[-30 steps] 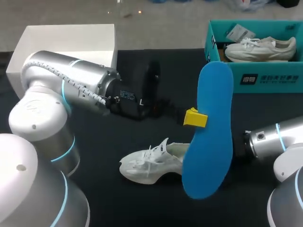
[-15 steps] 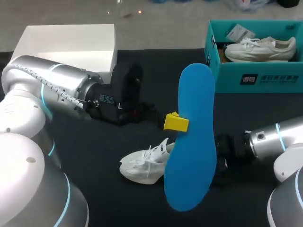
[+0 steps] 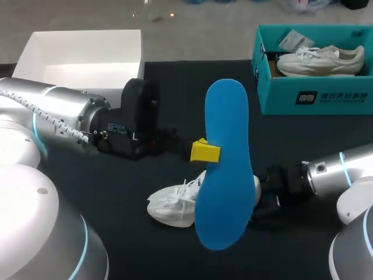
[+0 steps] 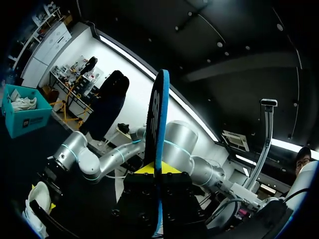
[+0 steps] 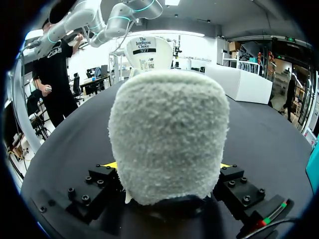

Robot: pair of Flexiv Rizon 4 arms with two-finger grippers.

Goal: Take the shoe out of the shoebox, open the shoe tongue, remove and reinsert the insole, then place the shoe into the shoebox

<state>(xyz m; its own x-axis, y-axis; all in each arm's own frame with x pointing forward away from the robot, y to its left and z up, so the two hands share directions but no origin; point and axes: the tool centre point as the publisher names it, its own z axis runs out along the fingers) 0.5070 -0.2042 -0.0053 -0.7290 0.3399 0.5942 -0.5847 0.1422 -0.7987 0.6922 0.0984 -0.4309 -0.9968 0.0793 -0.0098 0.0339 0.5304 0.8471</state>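
Holding, left claw: my left claw point(image 3: 208, 153) is pinching the blue insole point(image 3: 224, 169) between its two fingers, one yellow tip showing square and bright against the blue face.
Insole, shape: it is standing on end above the bench point(image 3: 326, 140), long and flat with rounded ends, its smooth face turning toward the head camera.
Insole, left wrist view: the insole point(image 4: 158, 149) is showing edge-on here, a thin blue strip rising out of my left claw point(image 4: 158, 172).
Holding, right claw: my right claw point(image 3: 265, 195) is gripping the heel of the shoe point(image 3: 175, 204), coming in low from the right.
Right wrist view: the shoe point(image 5: 167, 134) is filling the middle as a rounded, fuzzy, off-white knit lump, and my right claw point(image 5: 169, 165) is pressing on it from both sides, with yellow slivers peeking out at either flank.
Shoe, place: it is lying on the bench outside the shoebox point(image 3: 315, 96), toe pointing left, laces loose and tangled on top, with its rear half hiding behind the insole.
Shoebox: this teal card box is sitting open at the far right corner, well apart from the shoe, and is holding a second shoe point(image 3: 320, 61), pale and low-cut.
White box: a white box point(image 3: 81, 58) is sitting open at the far left.
Bench, surface: it is showing as matte black cloth.
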